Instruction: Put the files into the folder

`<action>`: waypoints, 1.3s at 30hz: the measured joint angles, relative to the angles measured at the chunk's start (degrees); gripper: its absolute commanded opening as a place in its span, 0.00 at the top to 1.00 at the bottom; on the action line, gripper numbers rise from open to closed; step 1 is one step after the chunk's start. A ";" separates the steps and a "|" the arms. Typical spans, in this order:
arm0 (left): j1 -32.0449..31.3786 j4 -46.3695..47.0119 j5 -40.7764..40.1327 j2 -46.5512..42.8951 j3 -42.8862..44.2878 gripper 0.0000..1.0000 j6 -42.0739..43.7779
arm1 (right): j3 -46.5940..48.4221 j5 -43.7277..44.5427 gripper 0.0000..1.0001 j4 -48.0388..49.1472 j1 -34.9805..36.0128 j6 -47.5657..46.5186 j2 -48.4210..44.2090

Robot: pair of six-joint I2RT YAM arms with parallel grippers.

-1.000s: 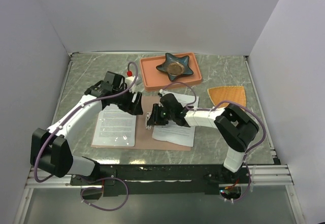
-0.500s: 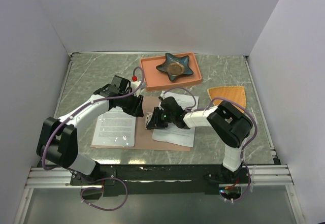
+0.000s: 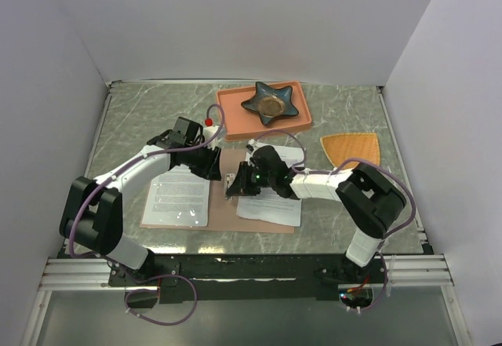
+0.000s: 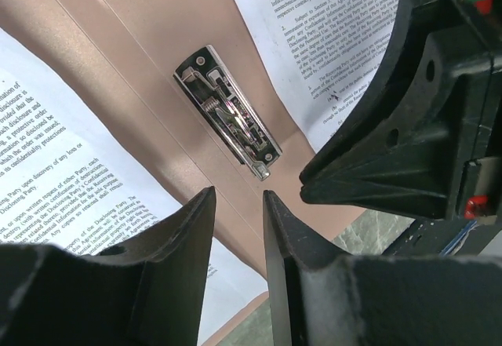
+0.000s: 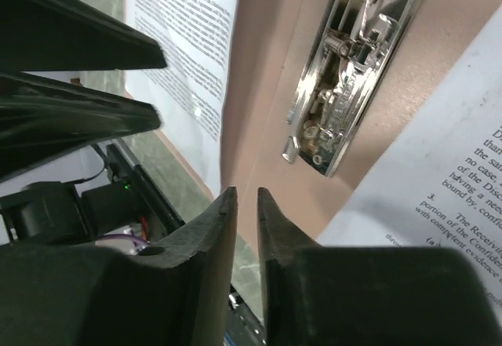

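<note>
left gripper (image 4: 238, 197), right gripper (image 5: 246, 193) crowding folder clip (image 4: 227, 112), tray (image 3: 235, 120) just behind

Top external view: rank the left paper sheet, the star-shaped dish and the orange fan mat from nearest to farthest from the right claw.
From the right claw:
1. Left paper sheet, just left of it.
2. Star-shaped dish, beyond it in the tray.
3. Orange fan mat, far right.

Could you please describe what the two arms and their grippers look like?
Both arms are alike: the left arm and right arm have white links between bulky black joints, with a purple cable looping along each. The left gripper and right gripper have matte black, wedge-shaped fingers. A small green light shows at the right wrist.
</note>
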 measured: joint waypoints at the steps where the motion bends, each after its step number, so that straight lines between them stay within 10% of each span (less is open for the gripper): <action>1: 0.00 -0.02 0.02 0.00 0.00 0.62 0.00 | 0.57 0.15 0.86 -0.63 -0.02 -0.20 -0.15; 15: 0.00 -3.13 1.49 0.07 2.95 0.42 1.84 | 1.57 1.73 0.82 -3.98 -0.70 -1.49 4.09; 25: 0.00 -3.63 1.36 3.52 2.95 0.70 1.49 | 1.57 1.68 0.84 -1.90 -1.38 -0.44 6.69; 35: -0.07 -3.54 0.94 4.74 2.38 0.73 2.08 | 2.32 1.90 0.89 1.07 -1.33 3.61 8.98; 39: -0.09 -3.65 0.57 4.74 2.38 0.61 2.99 | 4.57 2.43 0.89 1.16 -1.07 5.31 10.82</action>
